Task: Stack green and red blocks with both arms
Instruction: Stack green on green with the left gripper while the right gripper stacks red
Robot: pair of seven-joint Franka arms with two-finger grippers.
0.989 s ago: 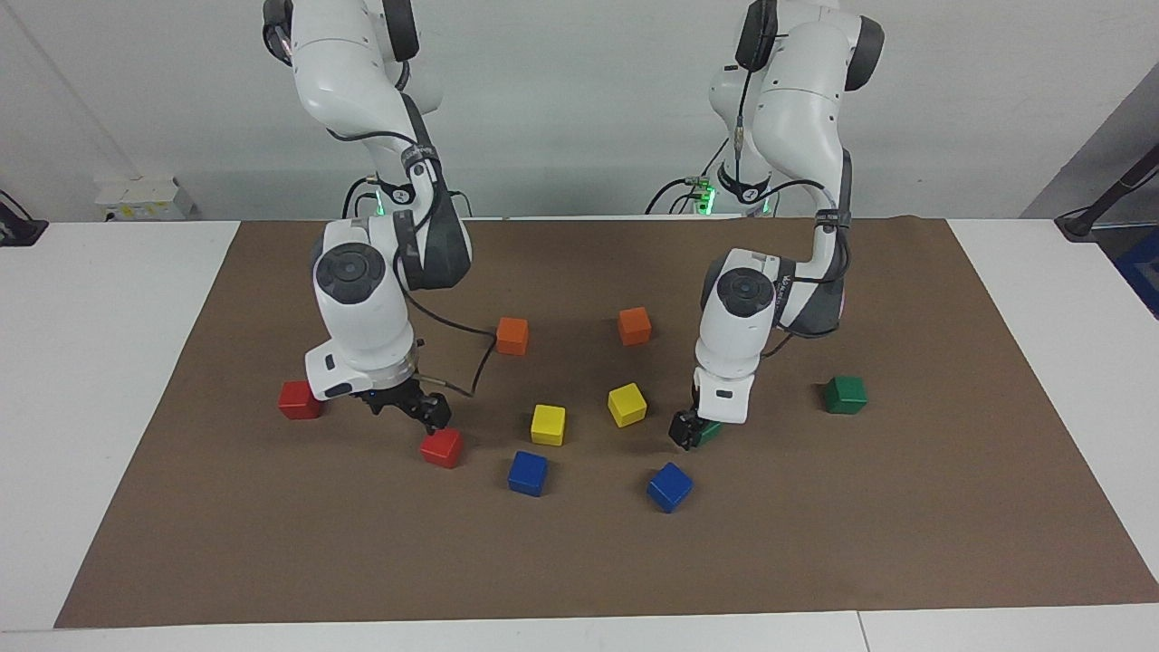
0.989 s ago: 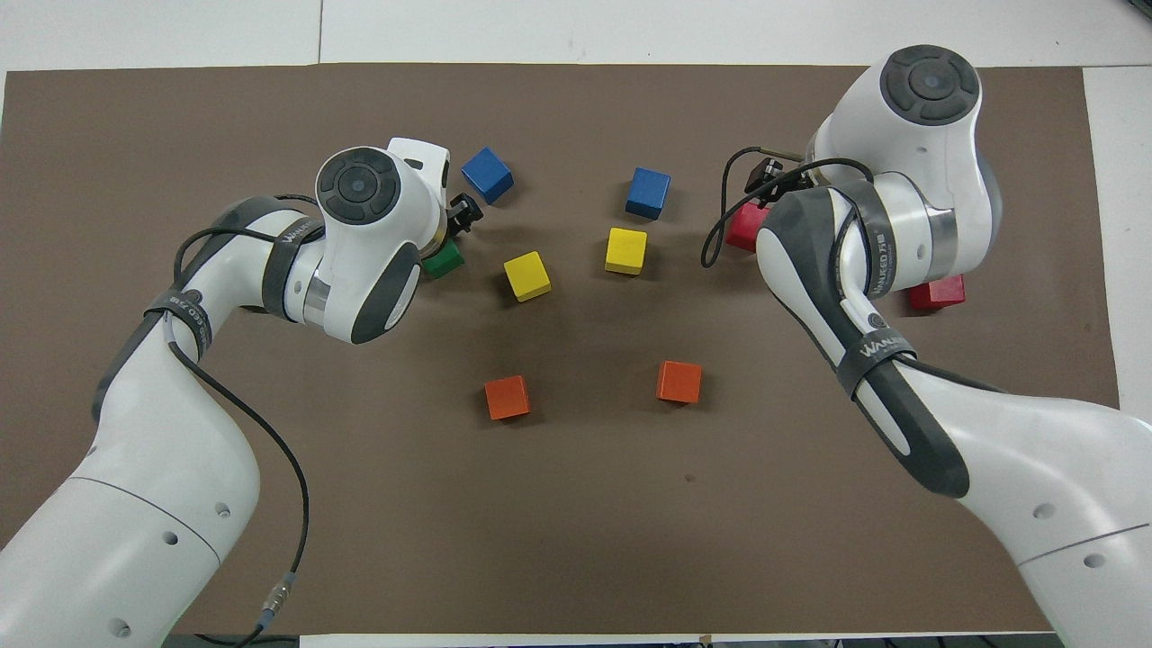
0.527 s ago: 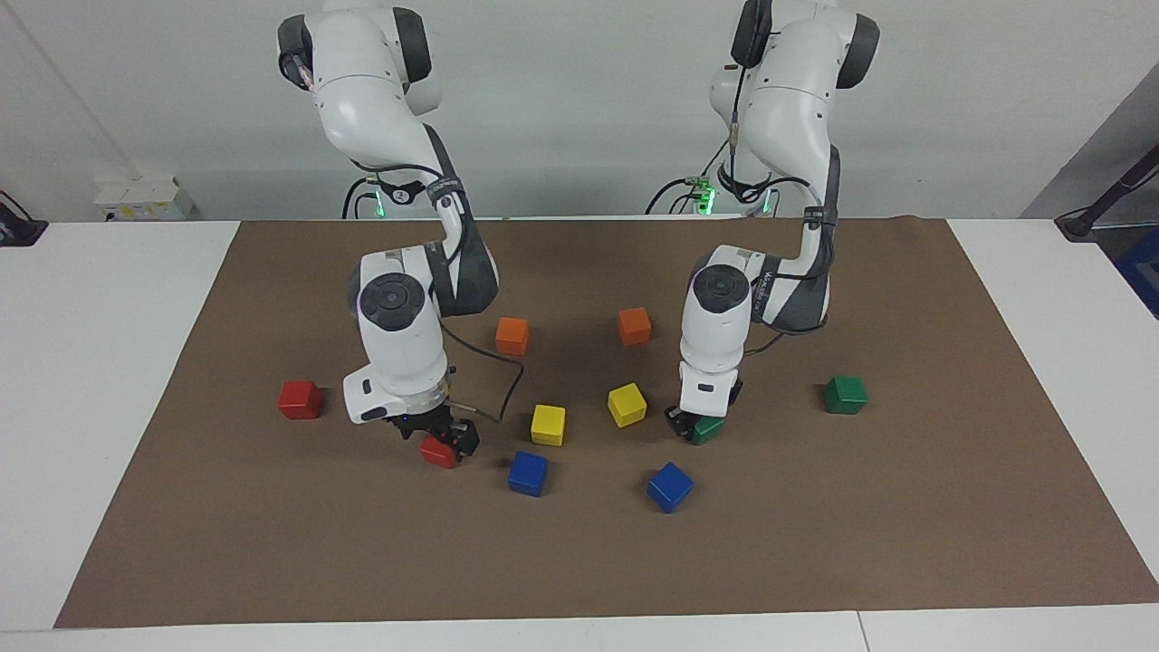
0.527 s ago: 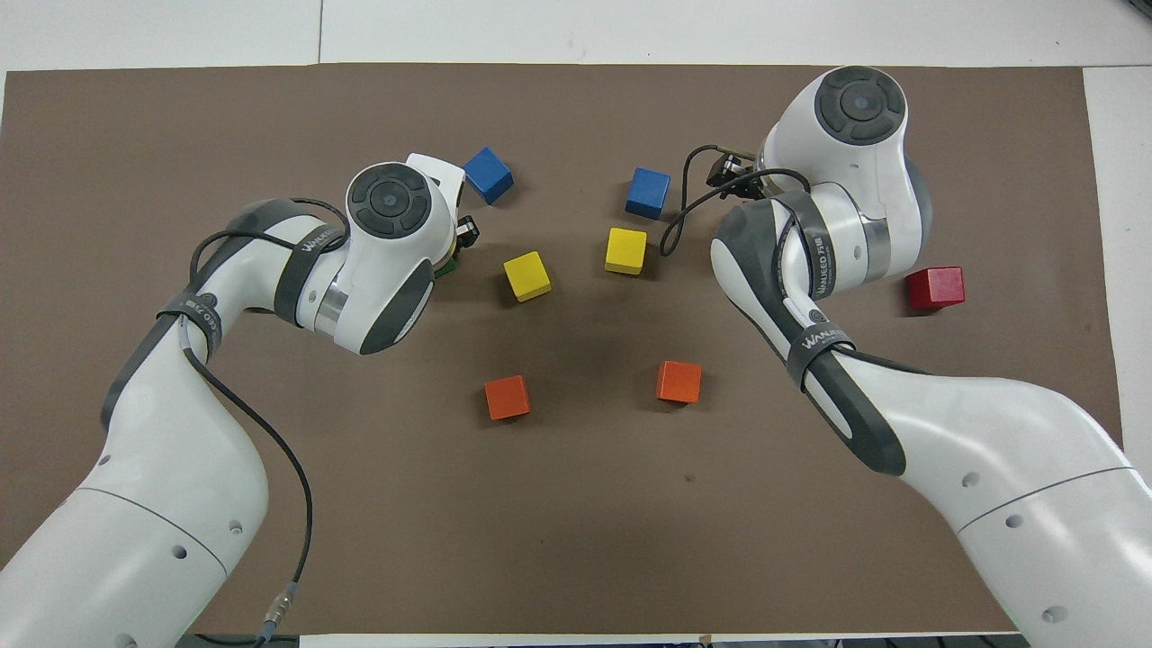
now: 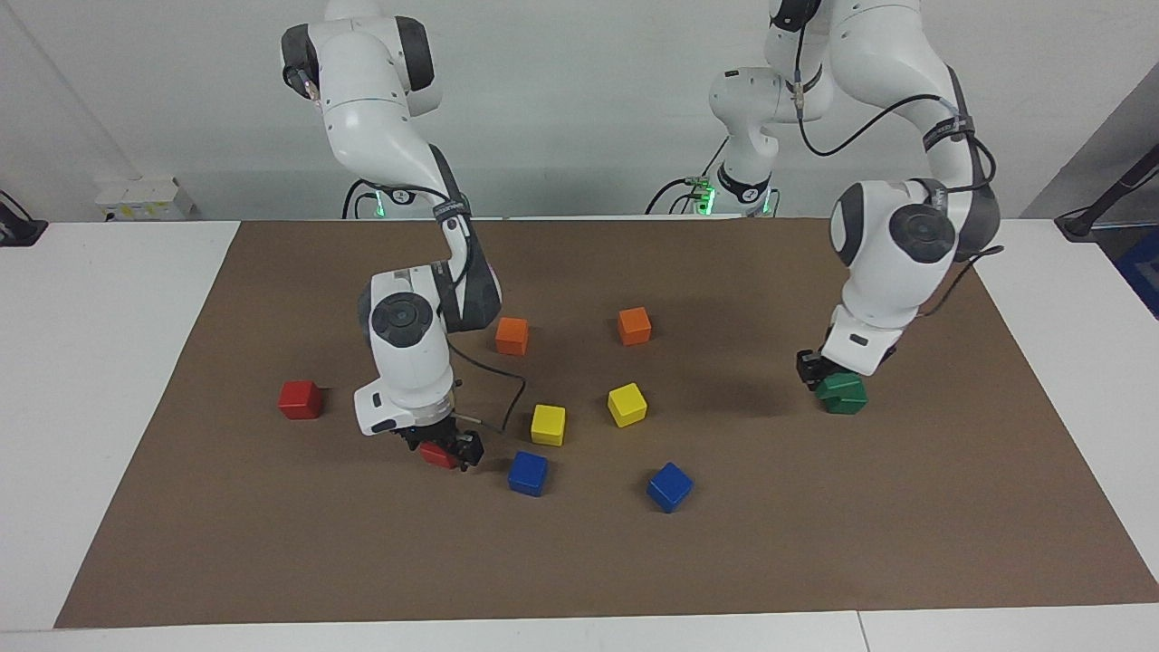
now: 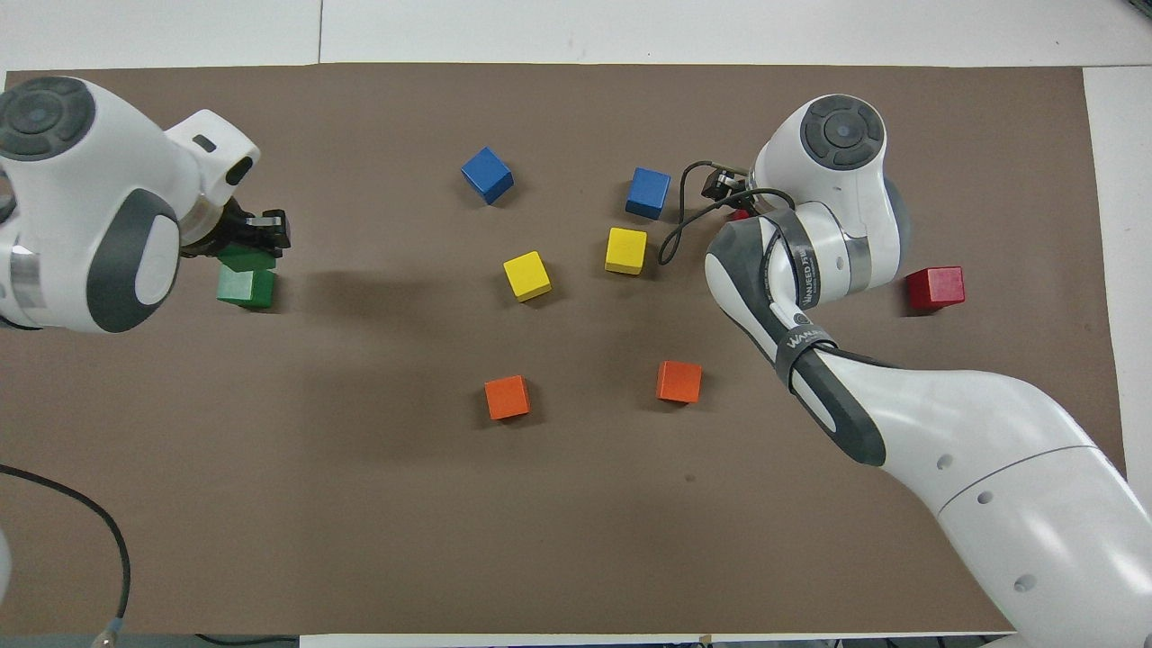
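Roughly, the task is at its first placement and neither stack is finished. The left end effector (image 5: pixel 826 377) is closed on the carried green block (image 6: pixel 243 260) and holds it, slightly tilted, right over the resting green block (image 6: pixel 245 288) toward the left arm's end of the counter (image 5: pixel 109 362). From the facing view the two greens overlap, and I cannot tell whether the upper one already touches the lower. My reading is that this block needs squaring up, lowering and releasing before the green pair counts as stacked.

The right end effector (image 5: pixel 442 449) is low over the counter with its fingers (image 5: pixel 470 447) either side of a red block (image 5: pixel 438 455). Whether they are clamped on it, and whether that block has left the surface, I cannot tell. The other red block (image 5: pixel 300 399) sits well apart from it, toward the right arm's end of the counter, so the whole carry and placement of red is left to do.

Between the two arms lie the orange cubes (image 5: pixel 512 336), yellow cubes (image 5: pixel 548 425) and blue cubes (image 5: pixel 527 473), which are no part of the job. The nearest blue cube is just beside the red block between the right fingers and could be nudged on the way up.
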